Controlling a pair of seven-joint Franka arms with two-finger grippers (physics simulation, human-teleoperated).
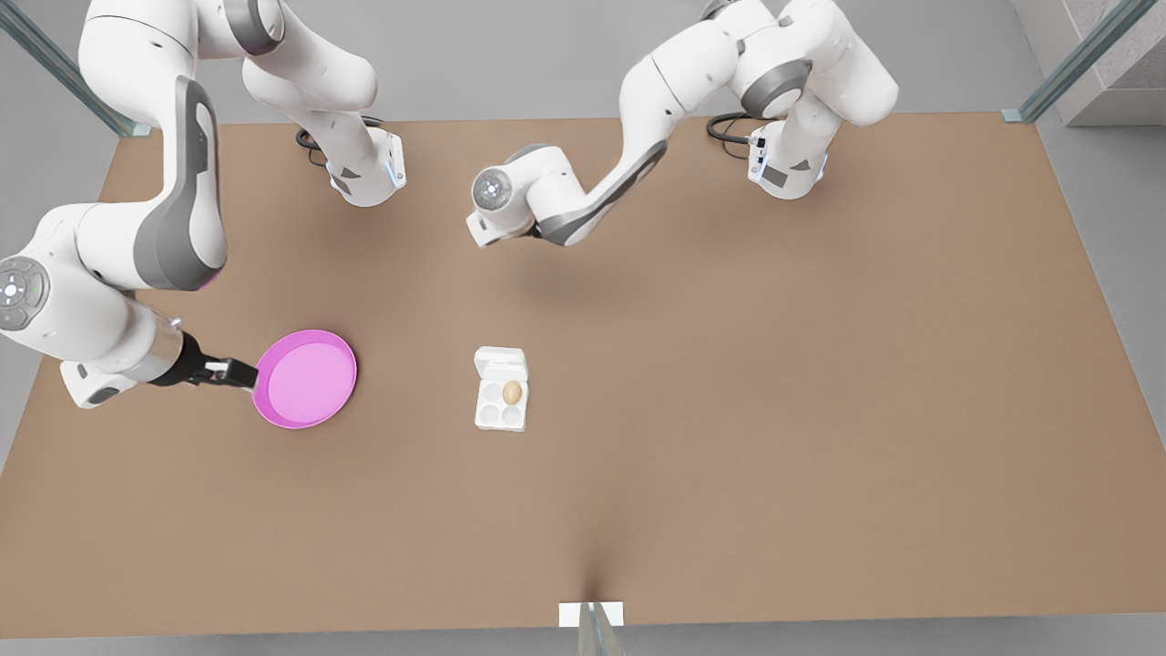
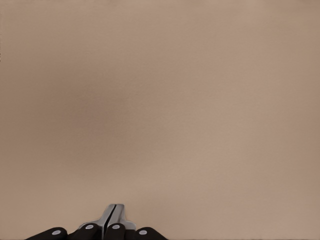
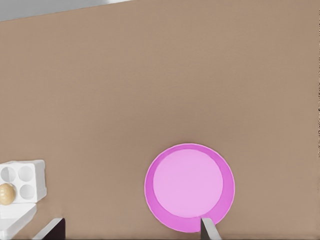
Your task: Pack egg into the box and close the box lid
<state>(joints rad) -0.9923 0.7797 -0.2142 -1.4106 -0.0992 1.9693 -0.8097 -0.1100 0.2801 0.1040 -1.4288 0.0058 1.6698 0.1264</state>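
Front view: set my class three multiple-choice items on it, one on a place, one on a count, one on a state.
1. Where is the egg? A on the floor; B in a cup of the box; C between gripper fingers.
2. How many cups are empty? A one; B two; C three.
3. The box lid is: A open; B shut; C torn off.
Answers: B, it sits in one cup; C, three of the four cups show white; A, the cups are uncovered.
The right gripper, open, is by the pink plate; the left gripper, shut, waits over the table.
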